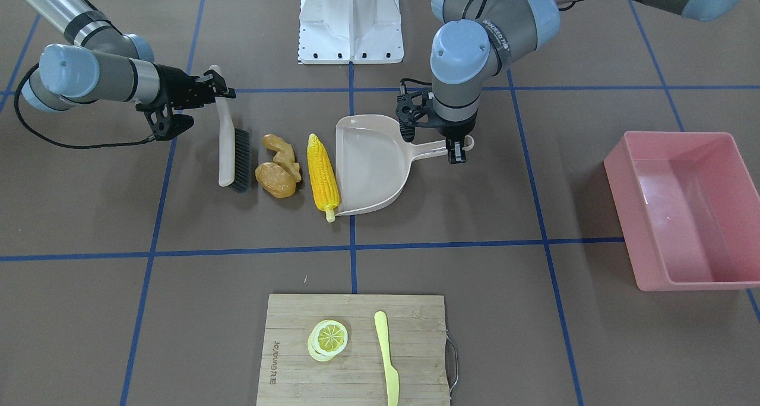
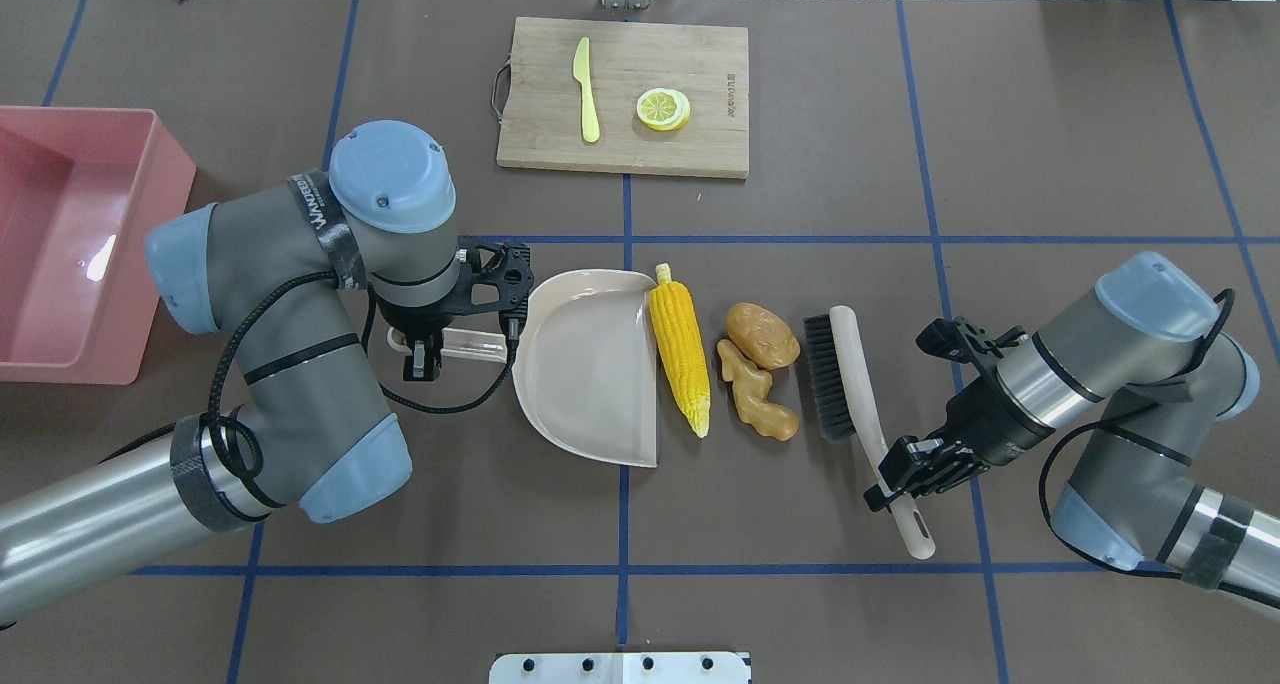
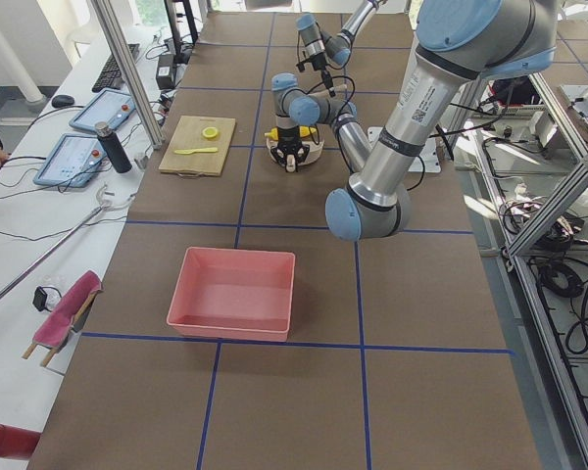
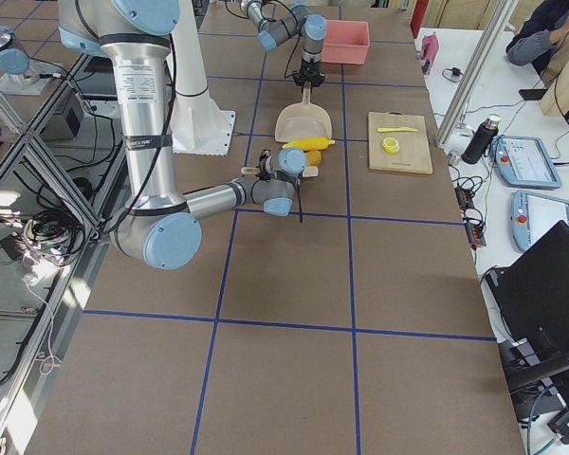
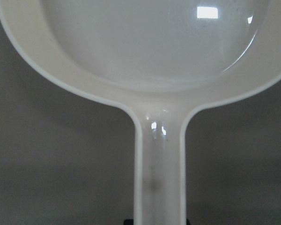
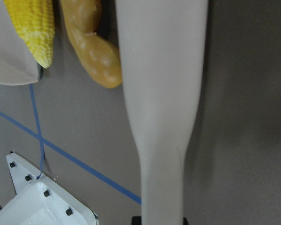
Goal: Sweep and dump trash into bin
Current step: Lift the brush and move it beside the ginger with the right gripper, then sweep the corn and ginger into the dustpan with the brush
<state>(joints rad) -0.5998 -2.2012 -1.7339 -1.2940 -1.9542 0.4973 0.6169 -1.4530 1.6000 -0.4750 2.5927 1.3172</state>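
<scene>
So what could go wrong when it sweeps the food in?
The corn cob is nearly as long as the dustpan is wide, so an end might miss it. The potato and ginger could roll out past the brush. The bin stands far off, so food might spill on the way.

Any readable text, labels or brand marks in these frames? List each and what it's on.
"WAREED" (apparent reading, the smaller characters after it are blurred): on the left arm's black band.
Printed brand mark on the cutting board: too small to read.
Nothing else legible.
</scene>
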